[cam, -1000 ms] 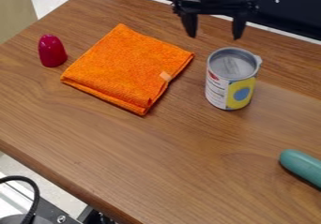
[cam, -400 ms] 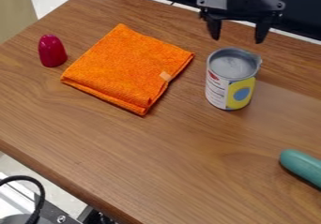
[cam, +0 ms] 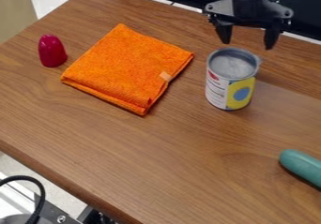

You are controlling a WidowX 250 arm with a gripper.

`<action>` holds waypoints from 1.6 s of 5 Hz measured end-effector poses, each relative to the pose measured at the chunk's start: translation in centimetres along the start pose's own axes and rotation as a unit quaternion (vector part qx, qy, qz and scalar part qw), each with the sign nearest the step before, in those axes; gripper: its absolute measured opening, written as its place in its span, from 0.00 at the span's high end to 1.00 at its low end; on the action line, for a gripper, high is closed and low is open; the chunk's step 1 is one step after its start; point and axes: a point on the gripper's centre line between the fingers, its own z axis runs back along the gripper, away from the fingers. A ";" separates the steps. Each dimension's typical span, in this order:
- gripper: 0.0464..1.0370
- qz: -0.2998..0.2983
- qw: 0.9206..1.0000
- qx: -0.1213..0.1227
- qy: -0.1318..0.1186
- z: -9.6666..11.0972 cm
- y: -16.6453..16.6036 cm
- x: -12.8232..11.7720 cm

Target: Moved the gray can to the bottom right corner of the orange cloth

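1 gray can, 1 orange cloth, 1 gripper.

One can, one orange cloth, one magenta object — one teal thing, handle perhaps.

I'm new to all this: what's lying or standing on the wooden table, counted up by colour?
Orange: 1, the folded cloth
Gray, with a white and yellow label: 1, the can
Magenta: 1, the rounded cone-like piece
Teal: 1, the rounded object
Total: 4

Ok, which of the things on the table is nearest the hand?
The gray can with the yellow patch: it stands close by the hand, and the others are farther off.
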 end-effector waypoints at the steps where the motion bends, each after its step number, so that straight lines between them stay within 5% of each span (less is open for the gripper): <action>1: 0.04 -0.015 1.000 0.004 0.016 -0.6 0.4 -1.4; 2: 0.04 -0.031 0.999 0.011 0.038 -1.1 0.9 -3.4; 4: 0.04 -0.055 0.998 0.012 0.040 0.2 1.7 -6.4; 6: 0.04 -0.033 0.998 0.041 0.037 1.4 3.0 -8.6; 8: 0.04 -0.017 0.997 0.049 0.055 2.2 3.5 -10.6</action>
